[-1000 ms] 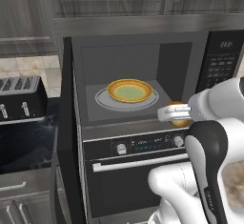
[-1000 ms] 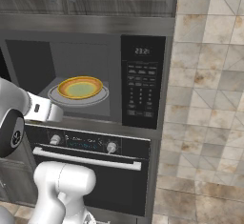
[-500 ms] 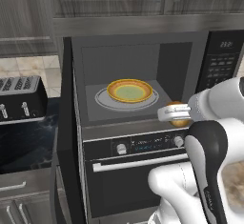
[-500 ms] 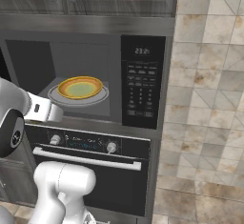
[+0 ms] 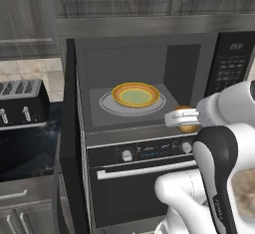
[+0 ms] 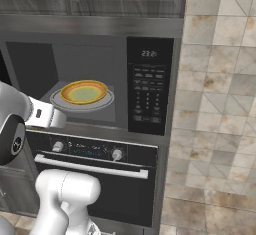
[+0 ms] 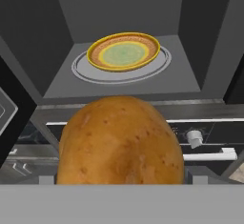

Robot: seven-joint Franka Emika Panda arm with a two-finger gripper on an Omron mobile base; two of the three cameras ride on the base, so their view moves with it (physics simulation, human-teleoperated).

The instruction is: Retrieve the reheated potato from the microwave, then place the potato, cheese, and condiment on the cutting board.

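The claw point(image 5: 185, 120) is grasping the potato point(image 5: 186, 119), its fingers spread wide around the golden-brown body, and is holding it in the air just outside the microwave point(image 5: 149, 78), in front of the cavity's lower right corner. In the hand view the potato point(image 7: 120, 142) is sitting large at the bottom, in front of the open cavity. Inside the microwave point(image 6: 150, 89), a yellow-rimmed bowl with a green centre point(image 5: 135, 94) is resting on the round turntable point(image 5: 108, 103), well behind the potato. The microwave door point(image 5: 69, 128) is standing swung open to the left. The keypad panel point(image 6: 148, 90) is showing on the right of the cavity. Below the microwave, the oven point(image 5: 144, 178) is sitting with its knobs and bar handle. To the far left, a black toaster point(image 5: 22, 103) is standing on the dark surface point(image 5: 30, 153).
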